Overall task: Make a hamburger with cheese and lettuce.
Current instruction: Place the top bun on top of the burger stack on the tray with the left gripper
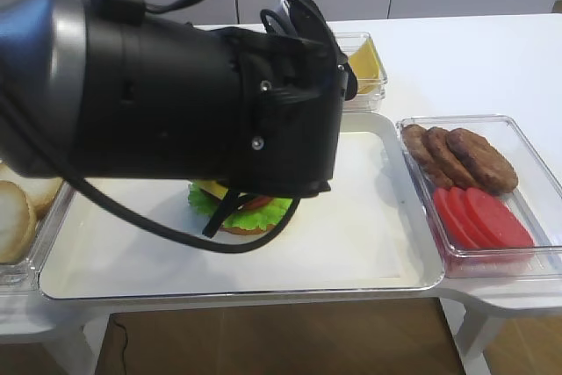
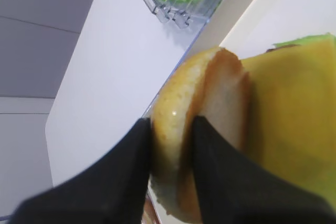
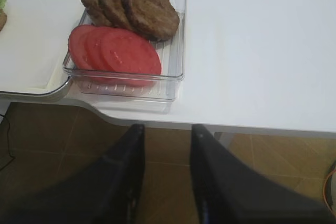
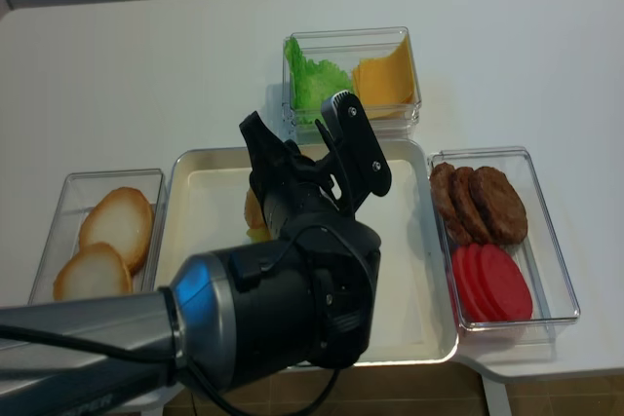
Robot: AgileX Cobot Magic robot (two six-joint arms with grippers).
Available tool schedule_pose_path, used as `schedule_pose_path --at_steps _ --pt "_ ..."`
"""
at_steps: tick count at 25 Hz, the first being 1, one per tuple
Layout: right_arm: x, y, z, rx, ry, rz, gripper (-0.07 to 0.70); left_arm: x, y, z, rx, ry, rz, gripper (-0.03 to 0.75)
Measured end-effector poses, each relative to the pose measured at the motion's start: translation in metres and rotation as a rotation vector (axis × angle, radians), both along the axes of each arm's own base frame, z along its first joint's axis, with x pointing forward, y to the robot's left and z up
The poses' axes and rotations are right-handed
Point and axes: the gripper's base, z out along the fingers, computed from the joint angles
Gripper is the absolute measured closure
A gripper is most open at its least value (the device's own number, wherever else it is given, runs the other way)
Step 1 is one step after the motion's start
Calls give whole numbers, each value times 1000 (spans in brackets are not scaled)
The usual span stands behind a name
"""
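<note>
Far left there's a clear bin (image 4: pixel 73 182) with pale bun halves (image 4: pixel 117 221) lying in it. Next to it sits the big white tray (image 4: pixel 414 309), and the left arm (image 4: pixel 263 309) hangs right over the middle of it, blocking most of the view from above. The left gripper (image 2: pixel 170 129) has its two black fingers (image 2: pixel 131 150) on either side of a golden top bun (image 2: pixel 181 103) held up on edge, fingers touching it on both faces, so it's grasping the bun. Just right of that bun is the cheese (image 2: pixel 294 119), a flat yellow slice lying on the hamburger (image 1: pixel 241 204) stack in the tray, with the frilly green lettuce (image 1: pixel 268 213) sticking out under it (a bit of red shows there too, can't tell what).

At the far side, behind the tray, a clear box (image 4: pixel 409 46) holds loose green leaves (image 4: pixel 312 80) and yellow slices (image 4: pixel 385 80).

On the right, another clear tray (image 4: pixel 556 270) has brown patties (image 4: pixel 478 202) at the far end and red tomato slices (image 4: pixel 492 284) at the near end. The right gripper (image 3: pixel 167 169) hangs off the near table edge over the floor, jaws apart, nothing between them.
</note>
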Motion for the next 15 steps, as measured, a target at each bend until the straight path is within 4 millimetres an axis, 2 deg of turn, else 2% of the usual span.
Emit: schedule_pose_path --at_steps 15 --pt "0 0 0 0 0 0 386 0 0 0 -3 6 2 501"
